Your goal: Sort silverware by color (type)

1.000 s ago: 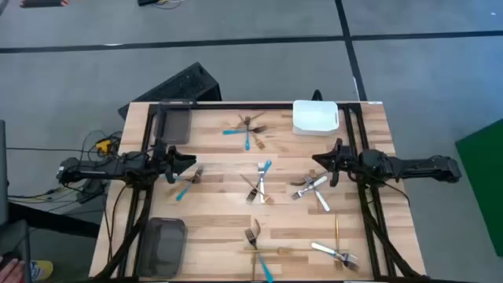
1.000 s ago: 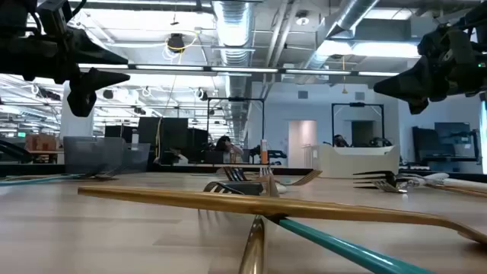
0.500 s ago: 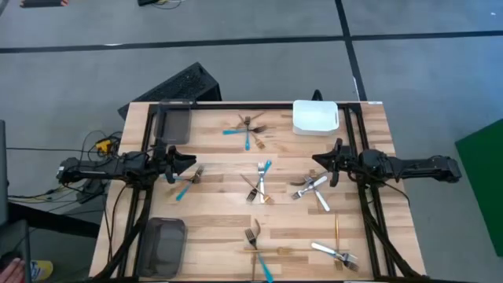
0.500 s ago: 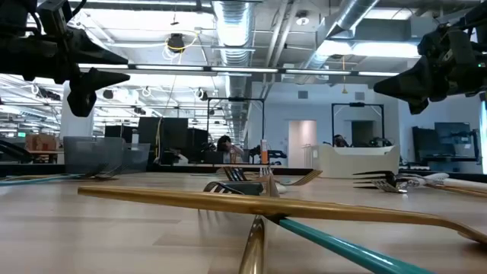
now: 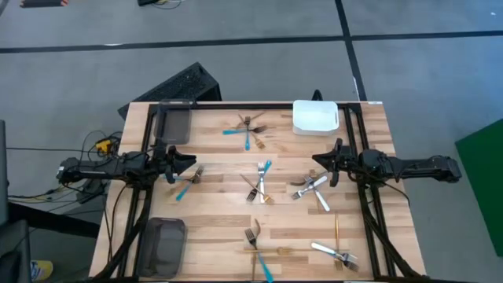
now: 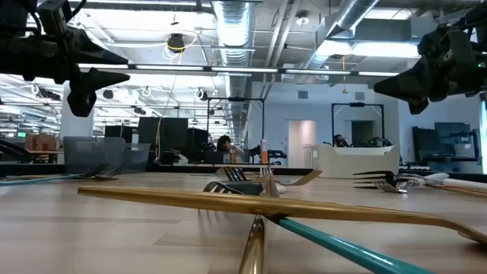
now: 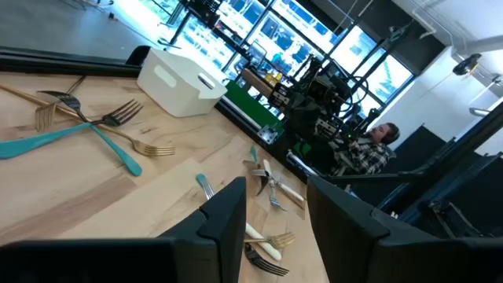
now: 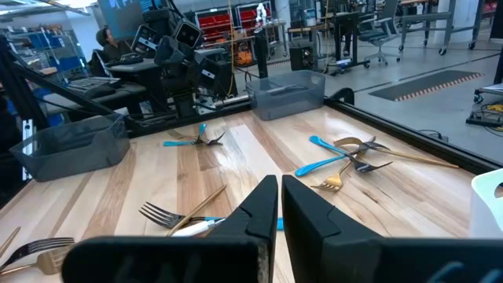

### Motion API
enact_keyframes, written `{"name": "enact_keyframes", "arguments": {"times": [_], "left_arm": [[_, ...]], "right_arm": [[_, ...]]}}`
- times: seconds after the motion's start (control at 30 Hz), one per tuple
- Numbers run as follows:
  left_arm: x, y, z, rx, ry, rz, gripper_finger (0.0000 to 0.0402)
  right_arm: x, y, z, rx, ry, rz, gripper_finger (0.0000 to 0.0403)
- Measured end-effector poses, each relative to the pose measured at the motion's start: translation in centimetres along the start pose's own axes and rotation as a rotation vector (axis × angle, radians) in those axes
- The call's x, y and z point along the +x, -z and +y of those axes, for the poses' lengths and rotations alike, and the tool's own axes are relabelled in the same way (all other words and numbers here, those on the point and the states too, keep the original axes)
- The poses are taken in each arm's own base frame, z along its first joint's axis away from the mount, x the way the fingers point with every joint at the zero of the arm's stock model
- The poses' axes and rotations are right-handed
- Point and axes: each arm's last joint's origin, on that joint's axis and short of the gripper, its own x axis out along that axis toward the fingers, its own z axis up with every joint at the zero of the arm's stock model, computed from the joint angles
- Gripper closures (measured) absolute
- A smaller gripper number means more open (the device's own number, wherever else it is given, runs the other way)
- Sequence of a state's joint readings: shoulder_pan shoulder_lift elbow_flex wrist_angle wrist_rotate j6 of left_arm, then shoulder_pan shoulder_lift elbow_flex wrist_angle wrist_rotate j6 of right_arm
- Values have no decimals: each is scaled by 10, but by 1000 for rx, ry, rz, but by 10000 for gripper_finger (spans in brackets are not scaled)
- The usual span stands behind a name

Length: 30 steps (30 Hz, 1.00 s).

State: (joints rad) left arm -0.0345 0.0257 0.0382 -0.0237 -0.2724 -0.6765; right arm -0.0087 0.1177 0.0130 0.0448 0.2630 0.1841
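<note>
Dark left tool (image 5: 178,165) hangs at the bench's (image 5: 220,228) nine o'clock, fingers parted, empty; right tool (image 5: 321,163) at three o'clock, nearly closed, empty. Silverware (image 5: 260,182) lies scattered between them, centre to six and twelve o'clock.

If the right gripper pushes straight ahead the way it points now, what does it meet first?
Probably the silver-and-gold forks lying just ahead of the right gripper, if it travels low enough. It hangs above the table, so level travel may pass over them.
</note>
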Motion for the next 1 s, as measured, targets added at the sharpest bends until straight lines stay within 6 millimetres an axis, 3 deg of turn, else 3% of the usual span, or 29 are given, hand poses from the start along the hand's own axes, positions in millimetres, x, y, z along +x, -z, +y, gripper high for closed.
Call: {"name": "enact_keyframes", "arguments": {"times": [1.0], "left_arm": [[0, 0, 0, 0, 0, 0, 278]], "right_arm": [[0, 0, 0, 0, 0, 0, 355]]}}
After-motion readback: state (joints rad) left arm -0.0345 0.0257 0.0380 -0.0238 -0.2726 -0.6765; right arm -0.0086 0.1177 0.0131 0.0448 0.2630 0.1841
